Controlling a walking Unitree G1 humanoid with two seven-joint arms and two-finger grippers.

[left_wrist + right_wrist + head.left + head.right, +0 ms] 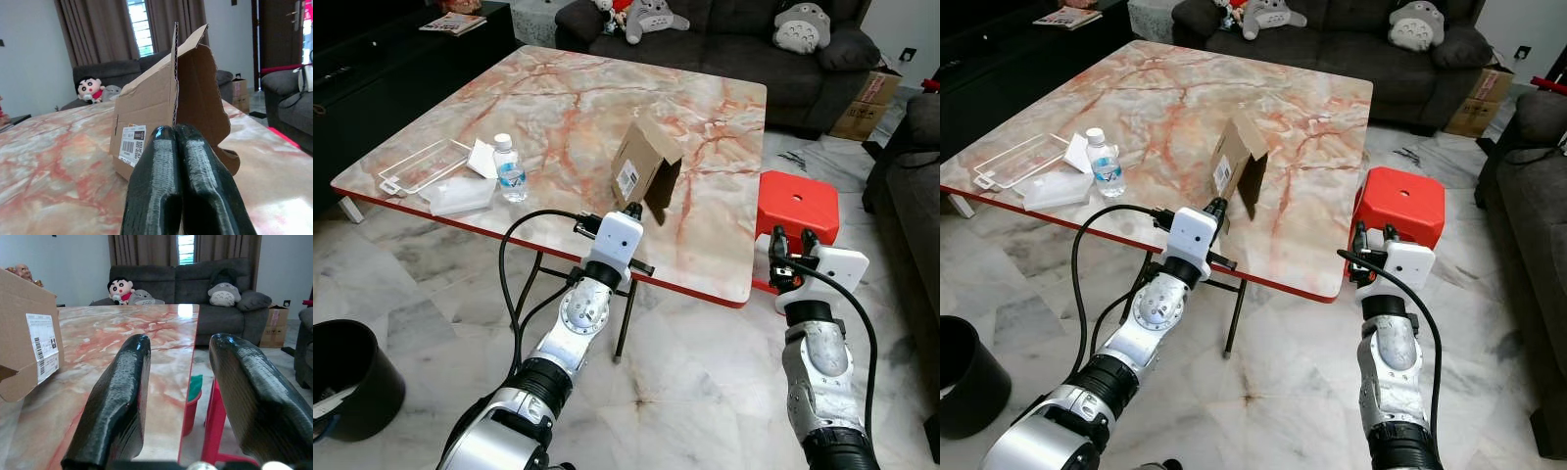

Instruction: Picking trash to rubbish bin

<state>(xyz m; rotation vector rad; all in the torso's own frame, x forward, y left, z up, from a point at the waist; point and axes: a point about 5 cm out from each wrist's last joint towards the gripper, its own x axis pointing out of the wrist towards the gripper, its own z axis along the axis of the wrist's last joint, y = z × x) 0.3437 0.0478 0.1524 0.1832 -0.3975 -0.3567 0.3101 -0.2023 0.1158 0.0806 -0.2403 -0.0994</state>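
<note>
The left gripper holds an open cardboard box point(644, 171) above the marble worktop, which carries a water bottle point(509, 168), a clear plastic tray point(424, 165) and white packaging point(462, 195)

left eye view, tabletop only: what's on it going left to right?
Clear plastic tray → white plastic lid or container → clear water bottle with blue label; the open brown cardboard box is held above the tabletop by the left gripper.
</note>
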